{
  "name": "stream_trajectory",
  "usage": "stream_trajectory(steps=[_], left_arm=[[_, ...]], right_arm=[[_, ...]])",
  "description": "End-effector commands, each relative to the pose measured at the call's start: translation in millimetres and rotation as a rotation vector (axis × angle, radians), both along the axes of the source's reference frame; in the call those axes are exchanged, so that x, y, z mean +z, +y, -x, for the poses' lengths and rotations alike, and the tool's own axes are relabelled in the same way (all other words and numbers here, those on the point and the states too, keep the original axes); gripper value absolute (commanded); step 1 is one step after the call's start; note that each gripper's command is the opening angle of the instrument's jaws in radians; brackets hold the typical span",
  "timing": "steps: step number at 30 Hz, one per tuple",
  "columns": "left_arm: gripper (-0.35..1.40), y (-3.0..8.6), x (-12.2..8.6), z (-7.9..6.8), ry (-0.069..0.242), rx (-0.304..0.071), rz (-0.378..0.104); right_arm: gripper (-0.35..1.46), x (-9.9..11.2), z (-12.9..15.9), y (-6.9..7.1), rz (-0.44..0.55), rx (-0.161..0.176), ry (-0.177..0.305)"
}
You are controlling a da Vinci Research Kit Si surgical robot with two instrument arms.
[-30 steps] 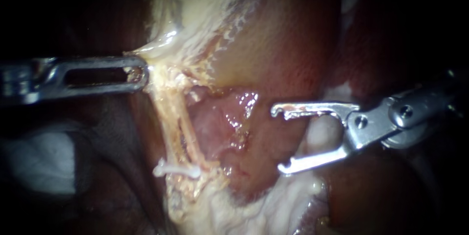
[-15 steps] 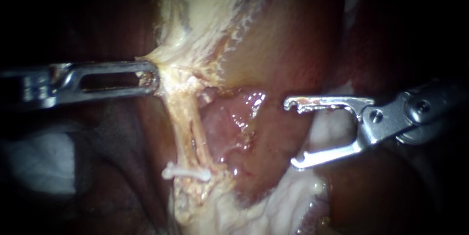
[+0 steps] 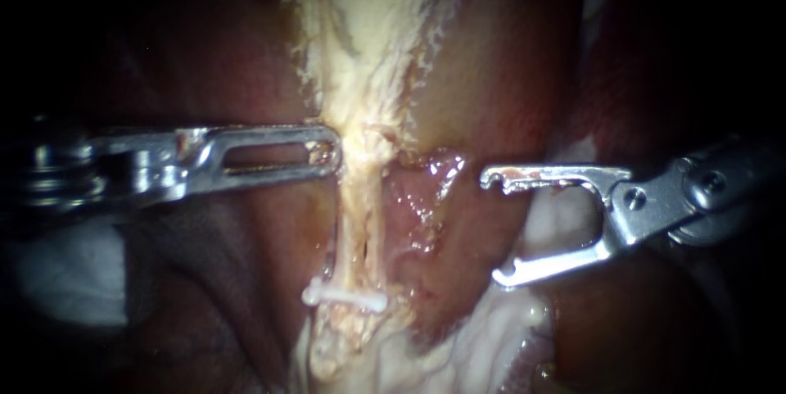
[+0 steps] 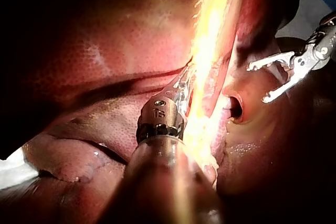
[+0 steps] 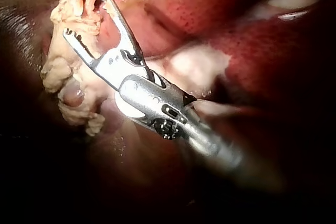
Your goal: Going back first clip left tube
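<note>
I see a small white clip (image 3: 344, 298) sitting crosswise on the pale tube (image 3: 358, 230), near the lower end of that taut, upright tube.

Dark red liver (image 3: 499, 74) (wet, glistening) lies beside a pale yellowish tissue band (image 3: 368, 25).

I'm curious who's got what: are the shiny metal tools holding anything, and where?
The left instrument grips the pale stringy tissue band near its top, above the small white clip. The right instrument, wide open, holds nothing.
</note>
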State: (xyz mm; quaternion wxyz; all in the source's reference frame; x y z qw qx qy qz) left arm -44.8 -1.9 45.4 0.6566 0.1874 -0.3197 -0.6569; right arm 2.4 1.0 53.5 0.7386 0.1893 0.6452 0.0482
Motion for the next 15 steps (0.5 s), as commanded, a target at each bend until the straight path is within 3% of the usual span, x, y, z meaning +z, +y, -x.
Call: stream_trajectory(steps=[1,15], left_arm=[[-0.35,0.0,0.0,0.0,-0.001,-0.001,-0.001],[-0.35,0.0,-0.1,-0.2,-0.002,0.000,-0.001]], right_arm=[[0.60,0.0,0.1,0.0,0.000,0.000,0.000],[0.60,-0.1,0.1,0.1,0.005,0.002,0.003]])
